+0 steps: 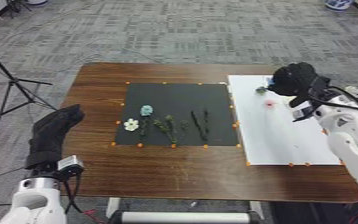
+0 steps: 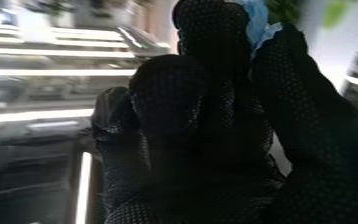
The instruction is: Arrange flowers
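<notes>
Black-gloved, pinched a blue flower point(image 2: 259, 24) in the right hand point(image 1: 294, 80) over the white sheet's point(image 1: 286, 135) far end; had other flowers point(image 1: 132, 124) lying on the black mat point(image 1: 171, 92); held the left hand point(image 1: 53, 132) loosely open at the bench's point(image 1: 167, 172) left edge.

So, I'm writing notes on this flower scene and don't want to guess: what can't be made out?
- Right wrist view: the blue piece's lower part, hidden by the right hand; its far end, cut off by the edge.
- Head view: part of the white sheet, hidden by that hand.
- Head view: details of the two dark stems, too small against the black sheet.
</notes>
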